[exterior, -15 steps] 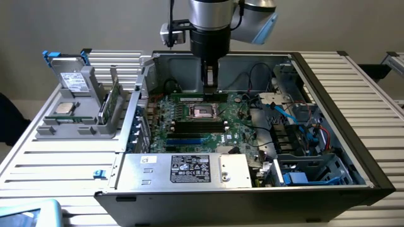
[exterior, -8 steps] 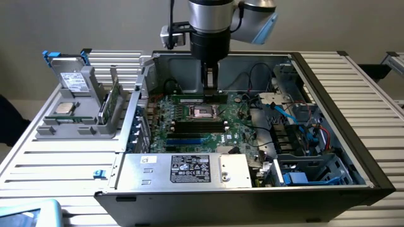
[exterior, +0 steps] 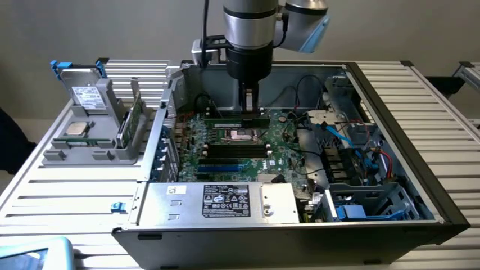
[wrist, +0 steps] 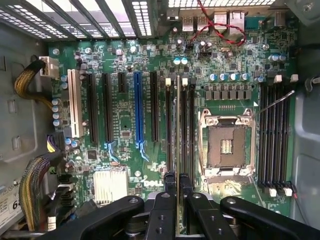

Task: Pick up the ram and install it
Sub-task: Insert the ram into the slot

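Observation:
My gripper [exterior: 250,110] reaches down into the open computer case and is shut on the ram [exterior: 234,118]. The ram is a thin green stick held on its long edge, low over the motherboard [exterior: 225,160] on the near side of the processor socket [exterior: 244,134]. The wrist view looks along the ram's top edge [wrist: 178,125]. It runs out from between the black fingers [wrist: 170,186] and lines up with the black memory slots [wrist: 190,130] beside the socket [wrist: 227,145]. I cannot tell whether it touches a slot.
A grey holder [exterior: 90,151] on the exterior view's left carries a drive with blue tabs [exterior: 86,93], a silver processor chip [exterior: 75,128] and another green board [exterior: 132,121]. The power supply [exterior: 217,201] fills the case's near side. Cables and a drive cage [exterior: 367,169] crowd the exterior view's right.

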Controlling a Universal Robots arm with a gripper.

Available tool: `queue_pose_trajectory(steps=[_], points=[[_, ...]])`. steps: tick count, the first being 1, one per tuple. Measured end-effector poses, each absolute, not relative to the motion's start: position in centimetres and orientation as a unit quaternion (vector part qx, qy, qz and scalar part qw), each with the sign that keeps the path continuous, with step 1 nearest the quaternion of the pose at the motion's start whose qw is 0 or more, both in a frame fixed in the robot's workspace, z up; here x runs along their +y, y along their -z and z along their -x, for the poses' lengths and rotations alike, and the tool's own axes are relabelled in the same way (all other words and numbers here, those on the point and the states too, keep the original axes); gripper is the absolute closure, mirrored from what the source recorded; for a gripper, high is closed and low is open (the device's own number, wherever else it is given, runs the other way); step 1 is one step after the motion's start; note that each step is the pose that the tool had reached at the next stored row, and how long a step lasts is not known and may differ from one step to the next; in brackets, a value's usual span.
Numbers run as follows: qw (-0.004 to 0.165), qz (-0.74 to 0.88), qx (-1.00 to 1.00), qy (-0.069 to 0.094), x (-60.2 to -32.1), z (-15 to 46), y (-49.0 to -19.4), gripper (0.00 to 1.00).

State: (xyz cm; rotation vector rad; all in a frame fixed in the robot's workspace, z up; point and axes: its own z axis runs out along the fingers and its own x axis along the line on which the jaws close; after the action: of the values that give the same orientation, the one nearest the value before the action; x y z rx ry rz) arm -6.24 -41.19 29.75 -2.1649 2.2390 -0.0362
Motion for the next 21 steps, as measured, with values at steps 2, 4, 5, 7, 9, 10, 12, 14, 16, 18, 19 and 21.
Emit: queue_pose_trajectory(steps=[2, 4, 5, 7, 9, 10, 12, 14, 16, 18, 19, 21], points=[[0.013, 0.695, 0.719, 0.012, -41.2, 6.2, -29.4, 0.85], [0.013, 0.695, 0.719, 0.012, -41.2, 6.2, -29.0, 0.85], [0.013, 0.695, 0.719, 0.012, -41.2, 6.2, -28.8, 0.85], [0.013, 0.695, 0.719, 0.012, -41.2, 6.1, -28.5, 0.85], [0.013, 0.695, 0.719, 0.012, -41.2, 6.1, -28.1, 0.85], [0.013, 0.695, 0.719, 0.012, -41.2, 6.1, -27.9, 0.85], [0.013, 0.695, 0.719, 0.012, -41.2, 6.1, -27.6, 0.85], [0.013, 0.695, 0.719, 0.012, -41.2, 6.1, -27.2, 0.85], [0.013, 0.695, 0.719, 0.012, -41.2, 6.1, -26.9, 0.85], [0.013, 0.695, 0.719, 0.012, -41.2, 6.1, -26.5, 0.85], [0.013, 0.695, 0.719, 0.012, -41.2, 6.1, -26.3, 0.85], [0.013, 0.695, 0.719, 0.012, -41.2, 6.1, -25.9, 0.85]])
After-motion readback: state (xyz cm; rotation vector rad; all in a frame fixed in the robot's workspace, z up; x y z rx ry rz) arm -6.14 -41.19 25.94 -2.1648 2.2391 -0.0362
